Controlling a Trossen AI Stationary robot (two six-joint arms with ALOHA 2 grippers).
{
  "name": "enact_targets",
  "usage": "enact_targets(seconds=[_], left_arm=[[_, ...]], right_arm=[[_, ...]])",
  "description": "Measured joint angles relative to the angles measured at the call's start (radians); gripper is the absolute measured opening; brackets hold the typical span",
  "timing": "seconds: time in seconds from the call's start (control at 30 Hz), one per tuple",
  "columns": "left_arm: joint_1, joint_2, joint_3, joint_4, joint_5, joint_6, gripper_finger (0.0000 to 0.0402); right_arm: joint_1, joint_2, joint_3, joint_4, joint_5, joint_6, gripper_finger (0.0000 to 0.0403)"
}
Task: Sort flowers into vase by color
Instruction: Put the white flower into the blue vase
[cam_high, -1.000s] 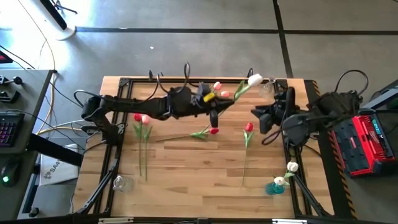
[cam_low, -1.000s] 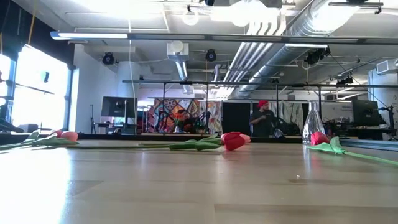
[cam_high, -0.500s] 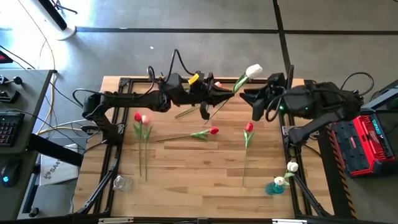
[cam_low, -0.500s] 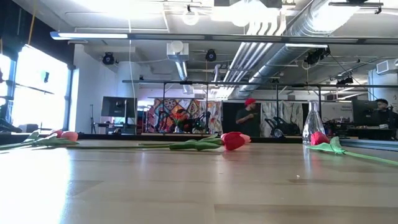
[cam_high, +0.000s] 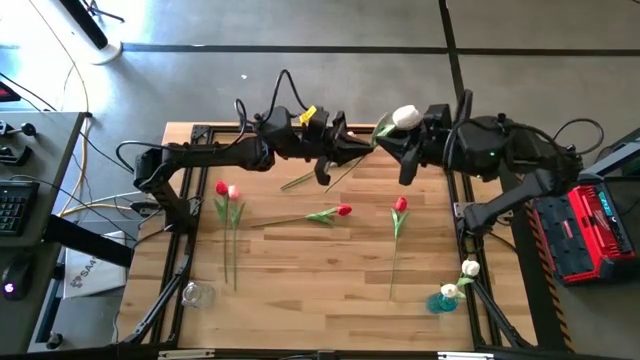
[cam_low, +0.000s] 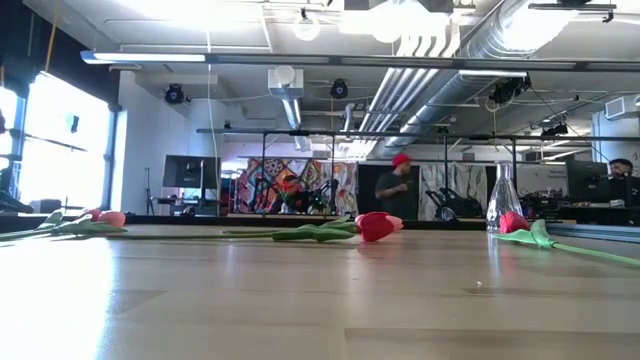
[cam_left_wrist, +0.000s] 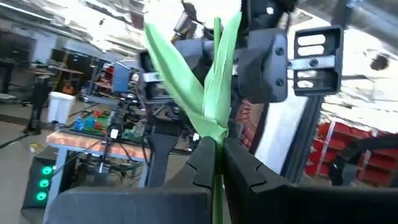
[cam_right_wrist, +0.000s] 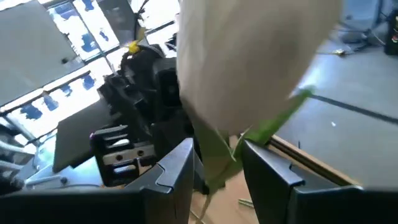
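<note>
Up over the table's far edge, both arms meet at one white tulip (cam_high: 405, 117). Its stem runs slanting from the head, nearer the far right corner, down toward the left gripper (cam_left_wrist: 214, 163), whose fingers are closed tight on the stem just below the leaves. The right gripper (cam_right_wrist: 217, 165) stands partly open, a finger to each side of the stem right under the head, not yet pinching. So the handover looks to turn on the right one closing there. Red and pink tulips lie mid-table; the vase (cam_high: 443, 298) with white tulips sits at the near right corner.
</note>
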Motion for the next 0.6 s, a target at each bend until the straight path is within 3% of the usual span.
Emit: enact_targets(seconds=[0.13,0.3,0.47,0.6], left_arm=[[-0.006,0.000,0.000,-0.004,0.026,0.032,0.0003],[-0.008,0.001,0.000,-0.010,0.023,0.021,0.0005],[-0.010,0.001,0.000,-0.065,0.022,-0.009,0.0034],[-0.019,0.001,0.000,-0.165,0.030,-0.004,0.0070]], right_arm=[[-0.030,0.021,0.000,0.015,-0.046,-0.012,0.0105],[-0.034,0.023,0.000,0.002,-0.045,-0.047,0.0017],[-0.034,0.022,0.000,-0.042,-0.054,-0.054,0.0004],[-0.030,0.004,0.000,-0.175,-0.056,-0.007,0.0003]])
